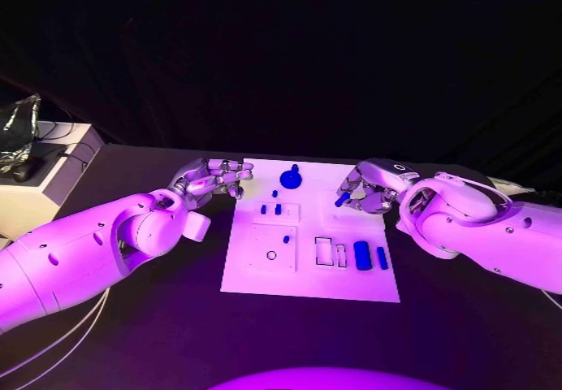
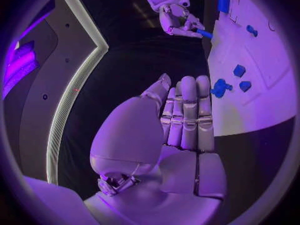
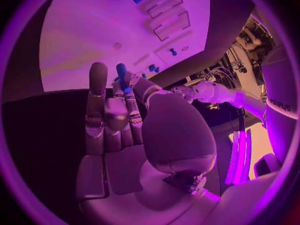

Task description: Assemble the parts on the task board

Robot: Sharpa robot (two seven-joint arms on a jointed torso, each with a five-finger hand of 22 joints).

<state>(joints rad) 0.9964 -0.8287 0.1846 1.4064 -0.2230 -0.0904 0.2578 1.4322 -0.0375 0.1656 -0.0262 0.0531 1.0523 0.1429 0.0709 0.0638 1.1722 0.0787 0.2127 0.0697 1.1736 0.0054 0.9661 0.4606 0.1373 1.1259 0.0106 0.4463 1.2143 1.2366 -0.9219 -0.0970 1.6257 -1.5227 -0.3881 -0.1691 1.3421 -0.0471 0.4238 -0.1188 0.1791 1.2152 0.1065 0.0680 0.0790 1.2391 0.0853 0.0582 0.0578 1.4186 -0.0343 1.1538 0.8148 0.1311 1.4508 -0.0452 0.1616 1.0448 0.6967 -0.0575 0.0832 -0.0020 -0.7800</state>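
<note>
Nearest on the task board (image 1: pixel 307 280), two blue parts (image 1: pixel 370 256) are seen at 5 o'clock | right hand (image 1: pixel 366 192): a small blue peg (image 1: pixel 342 199) is pinched, apparently at the fingertips, 2 o'clock | left hand (image 1: pixel 215 179): held empty, fingers unclenched, 10 o'clock.

Black desk (image 1: pixel 140 341), dark surface extending round all sides of the work area. White cabinet or box (image 1: pixel 47 183) standing beside the desk at its far left corner, upper face pale. Crumpled silvery foil-like object (image 1: pixel 16 122) resting on top of that cabinet, exact nature unclear. Dark cable (image 1: pixel 61 156) draped across the cabinet top. Thin pale cables (image 1: pixel 65 337) trailing over the desk near its left front. Black backdrop (image 1: pixel 304 65) behind the desk.
</note>
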